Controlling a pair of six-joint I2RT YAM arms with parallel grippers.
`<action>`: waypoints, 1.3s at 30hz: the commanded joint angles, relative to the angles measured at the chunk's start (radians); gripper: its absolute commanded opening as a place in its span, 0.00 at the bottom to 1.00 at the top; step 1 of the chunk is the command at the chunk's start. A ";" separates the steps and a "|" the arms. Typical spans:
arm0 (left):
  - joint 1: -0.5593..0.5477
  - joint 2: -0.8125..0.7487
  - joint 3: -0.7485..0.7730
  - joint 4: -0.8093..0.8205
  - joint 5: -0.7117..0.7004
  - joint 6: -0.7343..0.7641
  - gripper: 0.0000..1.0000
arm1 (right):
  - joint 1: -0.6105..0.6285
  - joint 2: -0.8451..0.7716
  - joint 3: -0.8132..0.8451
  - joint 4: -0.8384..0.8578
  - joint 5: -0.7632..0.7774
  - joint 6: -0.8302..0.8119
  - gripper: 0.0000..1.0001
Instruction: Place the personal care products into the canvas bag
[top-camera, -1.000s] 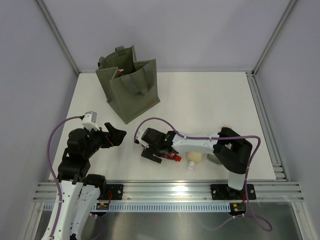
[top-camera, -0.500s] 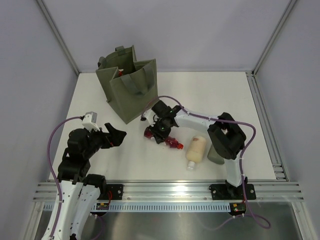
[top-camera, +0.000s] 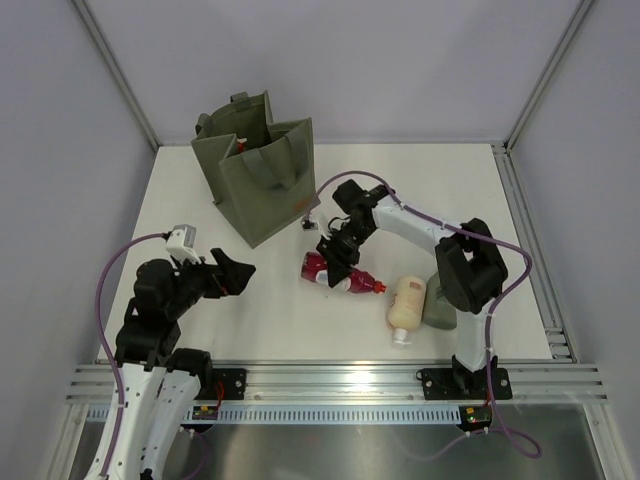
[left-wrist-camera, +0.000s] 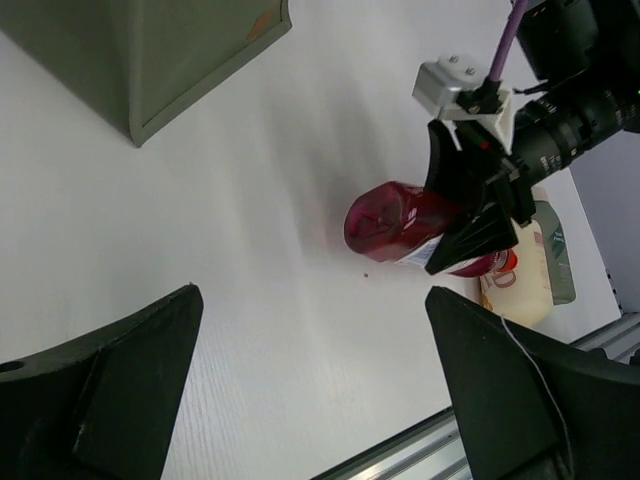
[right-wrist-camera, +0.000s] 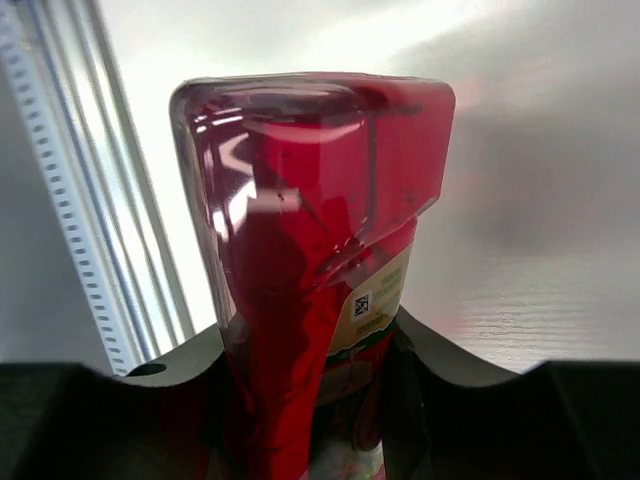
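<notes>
My right gripper (top-camera: 338, 260) is shut on a dark red bottle (top-camera: 322, 268), gripping its labelled body, its red cap (top-camera: 376, 287) pointing right. In the right wrist view the bottle (right-wrist-camera: 300, 220) fills the gap between the fingers of the right gripper (right-wrist-camera: 310, 350). The left wrist view shows the same bottle (left-wrist-camera: 385, 222) low over the table. The olive canvas bag (top-camera: 262, 175) stands open at the back left, something red-capped inside it. A cream bottle (top-camera: 408, 302) and a grey-green bottle (top-camera: 438, 306) lie by the right arm's base. My left gripper (top-camera: 235, 272) hangs open and empty, left of the red bottle.
An aluminium rail (top-camera: 340, 382) runs along the near table edge and another (top-camera: 532, 250) along the right side. Grey walls enclose the table. The bag's corner (left-wrist-camera: 170, 60) shows at the top left of the left wrist view.
The right gripper shut on the dark red bottle and carried it away from the near edge, back and to the right. The cream bottle shifted right. The left arm stayed still.
</notes>
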 joint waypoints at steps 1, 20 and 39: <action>-0.004 -0.018 -0.010 0.081 0.057 0.020 0.99 | -0.014 -0.179 0.234 -0.073 -0.184 -0.084 0.00; -0.004 -0.049 -0.027 0.107 0.080 0.017 0.99 | 0.014 0.330 1.287 0.940 0.440 0.471 0.00; -0.004 -0.014 -0.028 0.116 0.111 0.022 0.99 | 0.089 0.461 1.246 1.217 0.410 0.494 0.00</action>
